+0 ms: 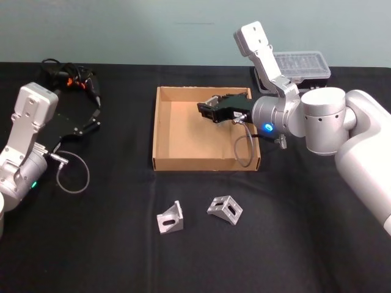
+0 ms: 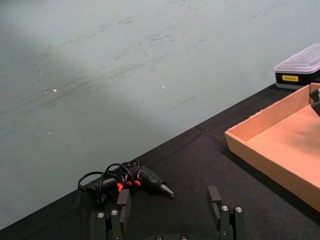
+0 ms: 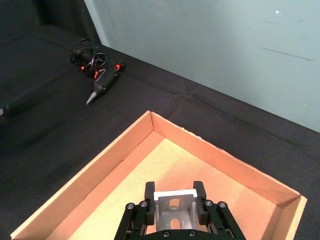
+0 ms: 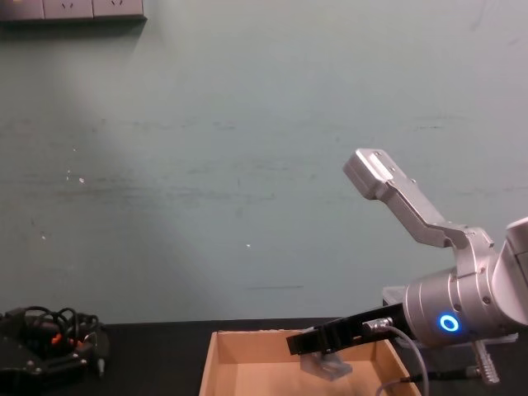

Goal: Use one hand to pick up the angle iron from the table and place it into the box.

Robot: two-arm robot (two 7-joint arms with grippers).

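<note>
Our right end effector [image 1: 203,110] releases the angle iron [image 3: 174,214] low over the box [image 1: 160,129]; released high, it could bounce out. Left end effector [image 2: 169,198] idles spread, 9 o'clock.

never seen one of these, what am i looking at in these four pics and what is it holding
It is a robot with two arms, each ending in a claw. One picture looks down from its head, one looks forward from its chest, and one comes from each wrist. The right claw is opening to let go of a small metal angle iron, over the cardboard box. The left claw is open, off to the left side. Two more angle irons lie on the black table in front of the box.
</note>
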